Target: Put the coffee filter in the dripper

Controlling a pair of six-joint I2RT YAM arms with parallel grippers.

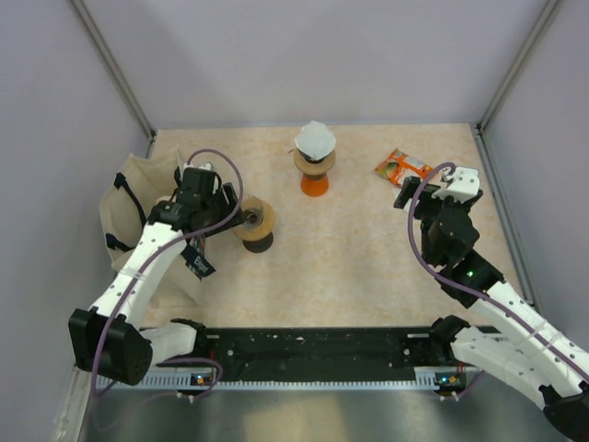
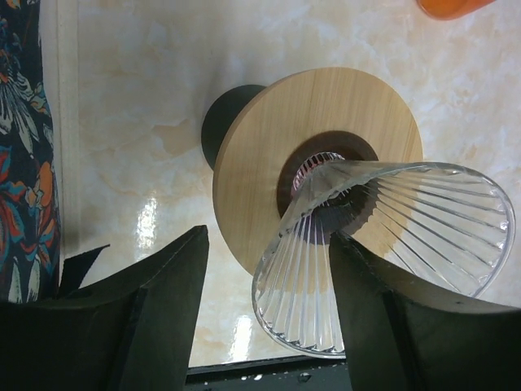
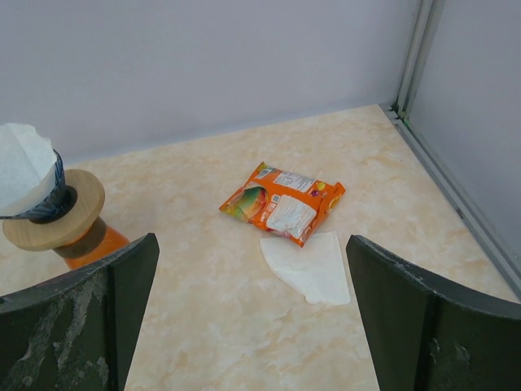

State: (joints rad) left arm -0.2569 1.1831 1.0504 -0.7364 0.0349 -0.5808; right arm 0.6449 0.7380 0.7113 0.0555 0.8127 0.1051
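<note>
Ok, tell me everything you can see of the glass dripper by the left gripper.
The glass dripper is a clear ribbed cone seated through a round wooden collar over a dark base, standing on the table. It is empty inside. The left gripper straddles the near part of its rim, jaws apart; contact is unclear.
</note>
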